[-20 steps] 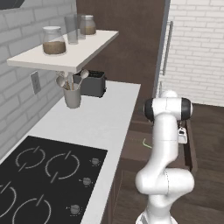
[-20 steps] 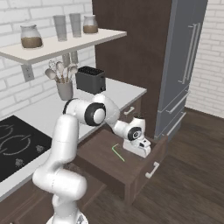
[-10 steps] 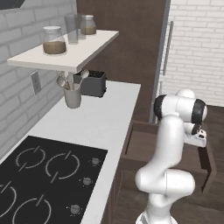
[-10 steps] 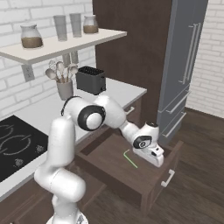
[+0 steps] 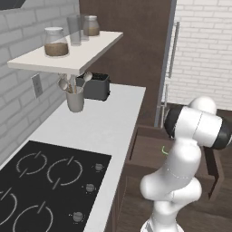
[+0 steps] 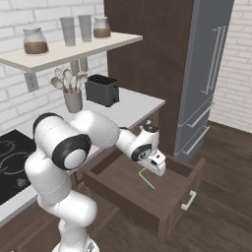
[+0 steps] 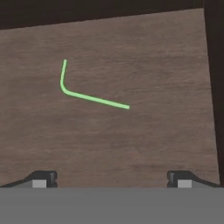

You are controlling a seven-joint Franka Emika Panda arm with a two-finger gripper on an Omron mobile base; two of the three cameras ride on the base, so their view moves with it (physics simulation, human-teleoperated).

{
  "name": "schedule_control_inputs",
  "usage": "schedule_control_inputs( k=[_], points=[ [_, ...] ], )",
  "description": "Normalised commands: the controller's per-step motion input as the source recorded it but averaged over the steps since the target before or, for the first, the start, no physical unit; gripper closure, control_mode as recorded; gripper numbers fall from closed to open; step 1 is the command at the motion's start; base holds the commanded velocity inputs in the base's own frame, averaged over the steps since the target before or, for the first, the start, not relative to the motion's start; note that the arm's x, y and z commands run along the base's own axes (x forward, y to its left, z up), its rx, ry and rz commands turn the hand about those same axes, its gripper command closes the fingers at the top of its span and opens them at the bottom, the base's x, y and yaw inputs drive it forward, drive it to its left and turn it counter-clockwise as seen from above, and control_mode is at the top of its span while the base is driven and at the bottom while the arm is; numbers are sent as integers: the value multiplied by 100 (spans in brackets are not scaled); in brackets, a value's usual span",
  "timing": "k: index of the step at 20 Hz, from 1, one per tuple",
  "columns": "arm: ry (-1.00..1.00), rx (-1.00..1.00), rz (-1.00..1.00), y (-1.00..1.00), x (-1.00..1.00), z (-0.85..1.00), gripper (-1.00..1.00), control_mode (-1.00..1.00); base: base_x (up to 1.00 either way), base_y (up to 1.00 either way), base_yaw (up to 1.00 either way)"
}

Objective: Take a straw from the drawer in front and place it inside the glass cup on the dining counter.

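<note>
In the hand view we go from left to right: the left fingertip (image 7: pixel 40 179) rises at the bottom, then comes the straw (image 7: pixel 87 94) higher in the picture, then the right fingertip at the bottom, and at the far right the dark wall of the drawer (image 7: pixel 213 87). The two tips stand wide apart and nothing is between them, so our gripper (image 7: pixel 111 180) is released and holds nothing. The straw lies flat on the drawer floor, clear of the walls. Its short bent end points up on the left, and its long part runs from the bend to the right and a little downward in this view. This long axis is therefore nearly parallel to the line between our two tips. We judge that this is the relation which decides the next move: if we close like this, the tips would travel along the straw and not across it, so we should turn the hand about a quarter turn. The straw also sits ahead of the gripper and a little left of its middle, so we must advance and shift that way. In the right base view the gripper (image 6: pixel 158 166) hangs over the open drawer, just beside the straw.
</note>
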Motion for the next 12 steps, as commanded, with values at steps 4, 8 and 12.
schedule_control_inputs(
  k=[4,8,12],
  points=[
    [1,0,19,32,27,6,-100,-100,0,0,0],
    [0,-1,25,0,37,-4,-100,-100,0,0,0],
    [1,-2,25,0,43,-23,-100,-100,0,0,0]
  ],
)
